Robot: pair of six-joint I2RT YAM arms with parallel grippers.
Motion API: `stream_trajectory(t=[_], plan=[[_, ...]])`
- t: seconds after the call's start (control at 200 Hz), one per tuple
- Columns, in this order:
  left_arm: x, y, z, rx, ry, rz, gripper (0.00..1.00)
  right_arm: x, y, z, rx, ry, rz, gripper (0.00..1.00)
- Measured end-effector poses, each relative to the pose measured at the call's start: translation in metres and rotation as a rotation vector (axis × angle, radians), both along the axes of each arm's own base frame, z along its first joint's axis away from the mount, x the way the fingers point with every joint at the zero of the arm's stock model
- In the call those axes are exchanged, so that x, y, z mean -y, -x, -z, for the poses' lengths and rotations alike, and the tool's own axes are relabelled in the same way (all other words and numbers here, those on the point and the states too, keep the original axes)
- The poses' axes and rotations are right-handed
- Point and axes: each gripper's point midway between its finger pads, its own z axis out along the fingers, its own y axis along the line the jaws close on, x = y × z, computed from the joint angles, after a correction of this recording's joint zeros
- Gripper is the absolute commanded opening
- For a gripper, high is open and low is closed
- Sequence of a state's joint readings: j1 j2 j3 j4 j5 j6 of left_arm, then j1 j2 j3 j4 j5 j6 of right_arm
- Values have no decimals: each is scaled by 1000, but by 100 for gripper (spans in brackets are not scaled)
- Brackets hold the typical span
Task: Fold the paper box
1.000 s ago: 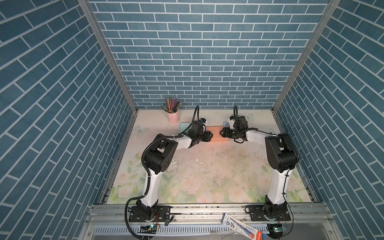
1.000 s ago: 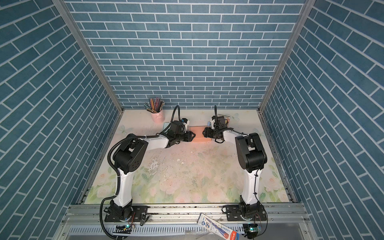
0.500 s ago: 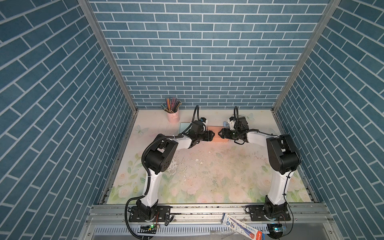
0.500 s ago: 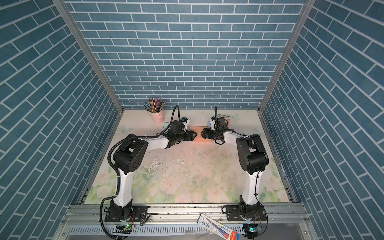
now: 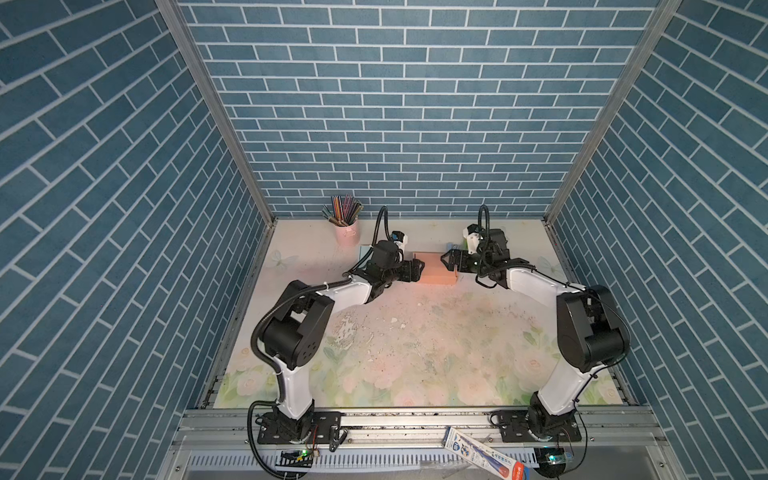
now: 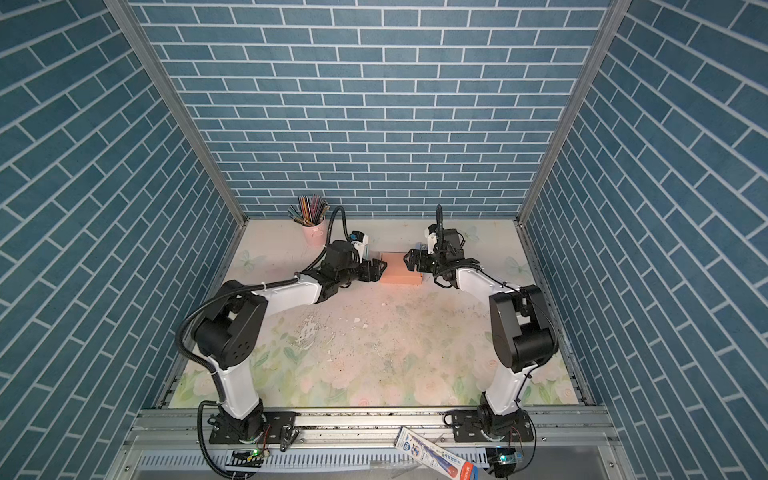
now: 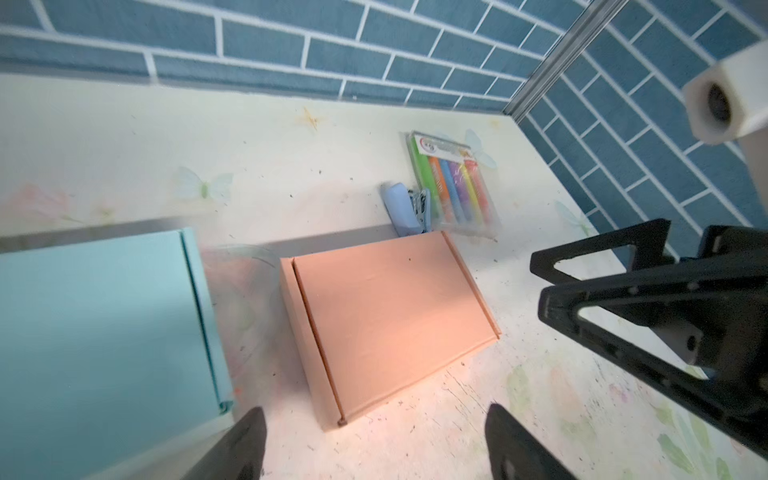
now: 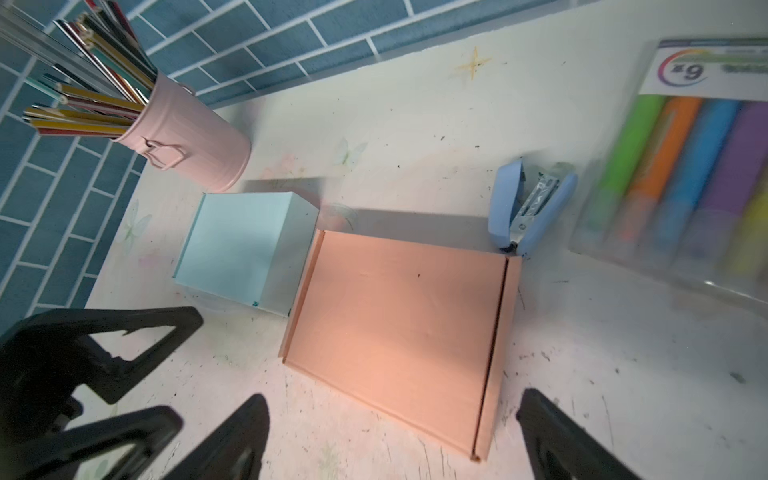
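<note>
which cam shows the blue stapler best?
Right wrist: the stapler is large, sharp, hinged open beside the orange box. Left wrist shows it smaller, partly behind the box. In both top views it is too small to make out.

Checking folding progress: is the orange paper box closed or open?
Closed. The orange paper box sits with its top flat, edges flush, and no flap standing up in either wrist view.
</note>
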State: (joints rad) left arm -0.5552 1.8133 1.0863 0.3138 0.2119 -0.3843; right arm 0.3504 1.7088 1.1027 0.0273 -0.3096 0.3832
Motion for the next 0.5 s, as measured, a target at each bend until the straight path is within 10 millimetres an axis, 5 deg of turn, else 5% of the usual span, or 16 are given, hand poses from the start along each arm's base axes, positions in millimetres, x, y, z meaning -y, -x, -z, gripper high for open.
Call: stream_trajectory(t=[0.315,0.5], plan=[[-69,81,-58,136,-20,-93,88,38,76,-70,290,-25,39,98],[-111,126,-67,182,-29,-150,88,55,97,-83,369,-1,75,98]])
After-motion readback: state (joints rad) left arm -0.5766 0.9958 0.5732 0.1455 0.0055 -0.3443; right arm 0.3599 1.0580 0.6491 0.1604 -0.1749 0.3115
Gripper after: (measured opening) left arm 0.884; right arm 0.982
